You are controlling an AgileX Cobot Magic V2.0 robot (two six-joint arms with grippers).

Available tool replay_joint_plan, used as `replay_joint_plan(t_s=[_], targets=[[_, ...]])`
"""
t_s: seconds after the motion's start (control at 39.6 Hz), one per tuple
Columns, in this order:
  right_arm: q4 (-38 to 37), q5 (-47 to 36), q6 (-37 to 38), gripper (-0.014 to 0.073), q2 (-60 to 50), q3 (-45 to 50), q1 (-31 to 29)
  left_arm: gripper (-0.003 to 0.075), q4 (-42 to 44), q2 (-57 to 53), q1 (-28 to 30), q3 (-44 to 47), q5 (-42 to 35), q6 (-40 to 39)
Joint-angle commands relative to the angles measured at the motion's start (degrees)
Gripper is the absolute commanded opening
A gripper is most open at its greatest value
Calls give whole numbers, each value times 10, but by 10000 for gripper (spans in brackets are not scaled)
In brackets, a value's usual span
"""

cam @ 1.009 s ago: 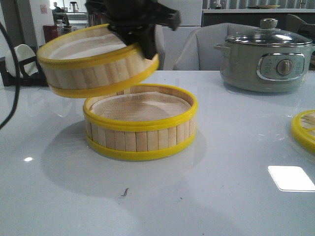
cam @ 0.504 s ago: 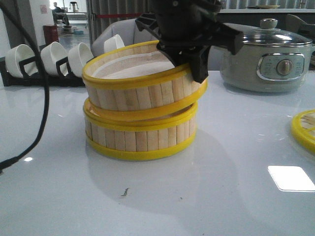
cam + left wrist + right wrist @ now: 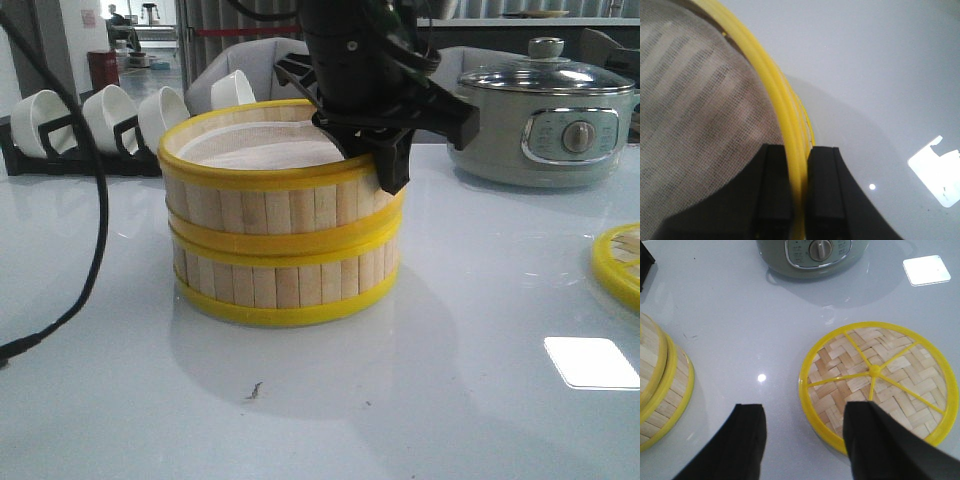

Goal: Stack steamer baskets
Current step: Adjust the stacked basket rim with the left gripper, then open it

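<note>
Pinching the yellow rim of the upper steamer basket (image 3: 275, 190) between them, the left fingers (image 3: 800, 200) sit one inside on the liner side, one outside. Half a second ago this basket hung tilted, its left side dipping onto the lower steamer basket (image 3: 285, 280); a second ago it was up and off to the left. Now it sits level and seated, rims meeting all round as far as the front view shows. I judge the stacking itself done, with only the letting go left.

The left wrist view shows the grasp on the rim; from the front the dark left gripper (image 3: 385, 150) can be seen holding it too. The right wrist view adds the right fingers (image 3: 802, 440), spread apart and holding nothing, hovering near the woven lid (image 3: 879, 380) on the counter (image 3: 450, 400), with the grey pot (image 3: 812, 255) beyond.
</note>
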Motion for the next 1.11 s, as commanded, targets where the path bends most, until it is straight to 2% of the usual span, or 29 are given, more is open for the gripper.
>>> replay_joint_plan(t_s=[0.0, 1.08], targets=[[-6, -41, -7, 465, -2, -21, -1, 85, 22, -34, 7, -23, -29, 3], [-6, -41, -7, 465, -2, -21, -1, 85, -8, -34, 13, -23, -45, 3]])
